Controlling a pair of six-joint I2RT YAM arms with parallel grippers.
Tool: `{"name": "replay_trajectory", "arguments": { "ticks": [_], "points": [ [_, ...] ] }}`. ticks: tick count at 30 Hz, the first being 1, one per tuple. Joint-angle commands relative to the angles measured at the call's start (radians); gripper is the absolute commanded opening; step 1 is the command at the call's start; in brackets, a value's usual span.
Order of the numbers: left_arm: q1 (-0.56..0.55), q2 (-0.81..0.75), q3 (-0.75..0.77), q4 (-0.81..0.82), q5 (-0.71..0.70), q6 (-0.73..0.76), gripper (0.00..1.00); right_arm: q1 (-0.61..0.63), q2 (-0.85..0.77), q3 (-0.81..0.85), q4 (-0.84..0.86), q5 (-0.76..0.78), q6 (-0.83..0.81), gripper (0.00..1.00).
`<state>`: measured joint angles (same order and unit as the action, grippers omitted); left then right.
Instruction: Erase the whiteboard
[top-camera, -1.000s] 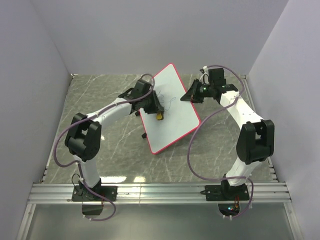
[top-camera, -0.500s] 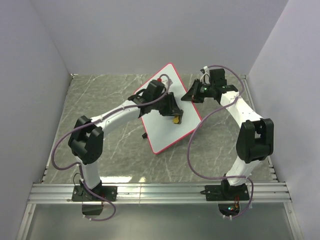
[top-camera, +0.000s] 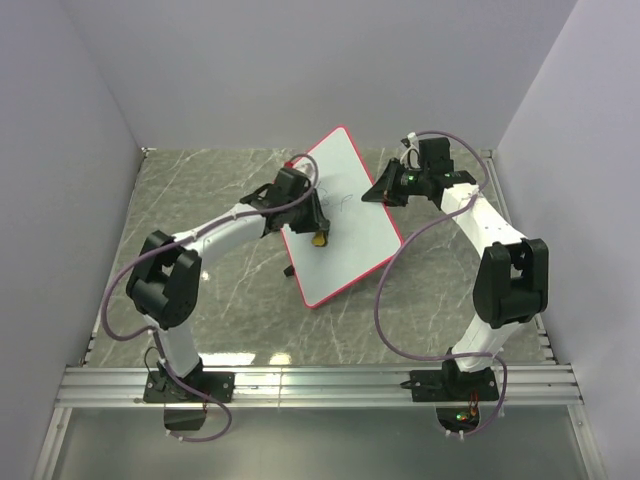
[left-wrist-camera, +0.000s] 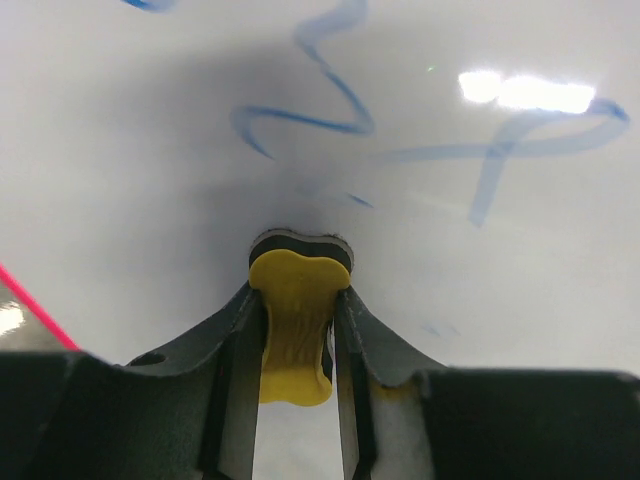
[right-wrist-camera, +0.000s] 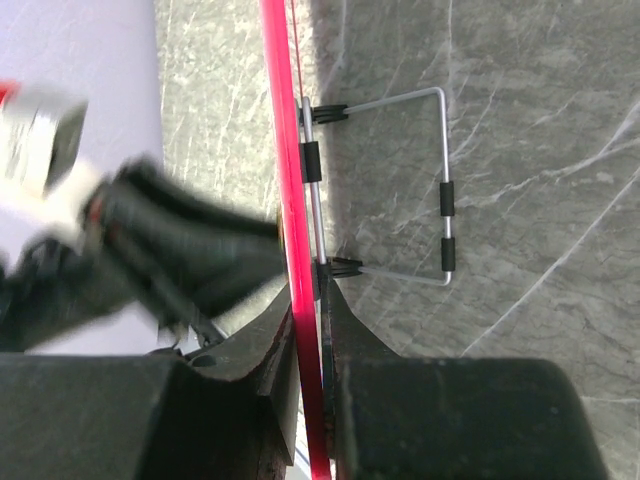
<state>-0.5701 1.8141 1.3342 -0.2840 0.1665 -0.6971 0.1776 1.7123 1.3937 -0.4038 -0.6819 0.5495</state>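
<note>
Grey marble tabletop (top-camera: 230, 290), pale walls (top-camera: 300, 70), left fingers (left-wrist-camera: 235, 370) clamping yellow eraser (left-wrist-camera: 295, 320) against scribbled whiteboard (top-camera: 355, 235), right fingers (right-wrist-camera: 270, 370) pinching its rim (right-wrist-camera: 285, 150)

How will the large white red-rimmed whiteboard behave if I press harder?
The whiteboard looks stiff: no bowing under the yellow eraser block. Seemingly propped on a thin wire stand, it may tip; the right gripper clamping its rim should help.

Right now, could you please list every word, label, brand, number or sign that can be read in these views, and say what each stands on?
No readable text in any view.
The whiteboard carries only blue strokes: loose squiggles, not letters or digits.
The yellow eraser shows no print or brand.
</note>
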Motion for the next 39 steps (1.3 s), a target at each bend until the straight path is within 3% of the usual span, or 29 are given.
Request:
{"name": "replay_trajectory", "arguments": {
  "ticks": [1, 5, 11, 18, 23, 32, 39],
  "points": [
    [-0.201, 0.045, 0.011, -0.095, 0.025, 0.077, 0.00, 0.046, 0.000, 0.017, 0.011, -0.011, 0.090, 0.00],
    [-0.263, 0.022, 0.002, -0.072, 0.044, 0.062, 0.00, 0.046, 0.013, 0.036, -0.004, -0.007, 0.083, 0.00],
    [-0.251, -0.010, -0.082, -0.024, 0.019, 0.012, 0.00, 0.046, 0.018, 0.033, -0.018, -0.015, 0.066, 0.00],
    [-0.059, 0.004, -0.194, 0.062, 0.033, -0.016, 0.00, 0.046, -0.011, 0.031, -0.030, -0.008, 0.061, 0.00],
    [-0.019, 0.066, -0.080, 0.003, 0.031, 0.042, 0.00, 0.048, -0.025, -0.001, -0.021, -0.013, 0.058, 0.00],
    [-0.088, 0.140, 0.164, -0.043, 0.117, 0.065, 0.00, 0.053, -0.037, -0.073, 0.002, -0.004, 0.056, 0.00],
    [-0.004, 0.217, 0.249, -0.060, 0.130, 0.062, 0.00, 0.059, -0.040, -0.073, -0.024, 0.008, 0.040, 0.00]
  ]
}}
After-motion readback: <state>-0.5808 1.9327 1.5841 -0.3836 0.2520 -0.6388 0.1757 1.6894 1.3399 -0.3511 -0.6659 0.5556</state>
